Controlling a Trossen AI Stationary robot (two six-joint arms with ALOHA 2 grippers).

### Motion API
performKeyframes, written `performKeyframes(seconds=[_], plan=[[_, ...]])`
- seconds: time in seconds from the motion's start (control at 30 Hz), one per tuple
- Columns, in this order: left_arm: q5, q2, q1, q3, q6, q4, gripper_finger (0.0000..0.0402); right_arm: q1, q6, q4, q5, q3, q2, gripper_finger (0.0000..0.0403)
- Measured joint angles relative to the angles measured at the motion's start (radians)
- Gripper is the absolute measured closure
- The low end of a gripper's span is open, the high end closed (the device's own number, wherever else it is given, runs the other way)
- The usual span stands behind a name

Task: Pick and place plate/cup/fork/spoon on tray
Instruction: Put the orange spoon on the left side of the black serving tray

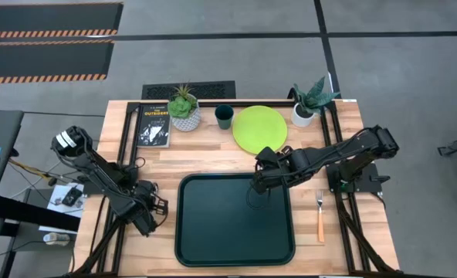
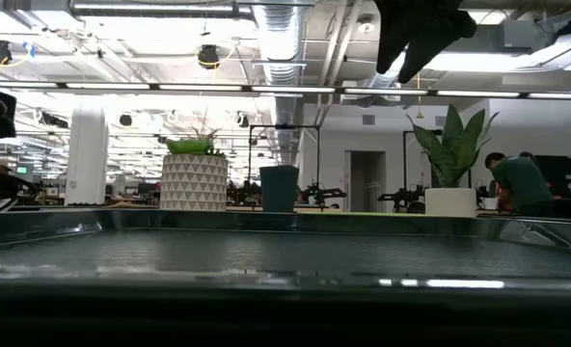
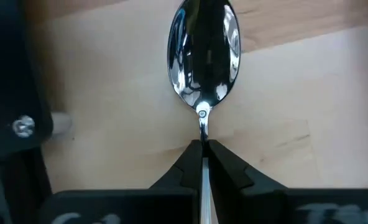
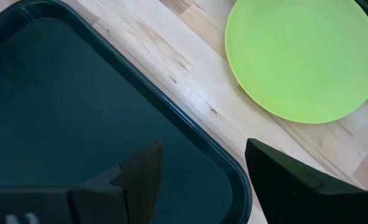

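Observation:
My left gripper is low over the wood beside the tray's left rim, shut on the spoon. The spoon's silver bowl sticks out past the fingertips and its handle is hidden. My right gripper is open and empty above the far right part of the dark tray. The lime-green plate lies flat on the wood beyond the tray's far edge, with the dark teal cup standing to its left. The orange-handled fork lies on the wood right of the tray. My left gripper pinches the spoon's thin silver neck, just behind the bowl, between its two fingertips. The fingers lie along the spoon, and the bowl points away from them over the wood. Whether the spoon is clear of the table, I cannot tell.
A black book lies at the far left. Two white pots with plants stand at the far edge beside the cup and the plate. A black frame rail runs along each side. A person stands in the room behind.

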Motion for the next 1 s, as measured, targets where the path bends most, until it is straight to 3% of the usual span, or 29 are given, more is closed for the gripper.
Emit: performKeyframes(seconds=[0.43,0.6,0.77,1.0], plan=[[-0.024,-0.004,0.02,0.057,-0.004,0.016,0.04,0.0,-0.025,0.001,0.0,0.0,0.0,0.0148],[-0.13,-0.005,0.057,0.126,0.038,0.014,0.04,0.0,-0.026,0.007,0.0,0.0,0.0,0.0148],[-0.191,-0.005,0.118,0.253,0.197,-0.015,0.04,0.0,-0.028,0.007,0.0,0.0,0.0,0.0148],[-0.388,-0.007,0.211,0.413,0.405,-0.065,0.04,0.0,-0.068,0.007,-0.004,0.0,0.0,0.0148]])
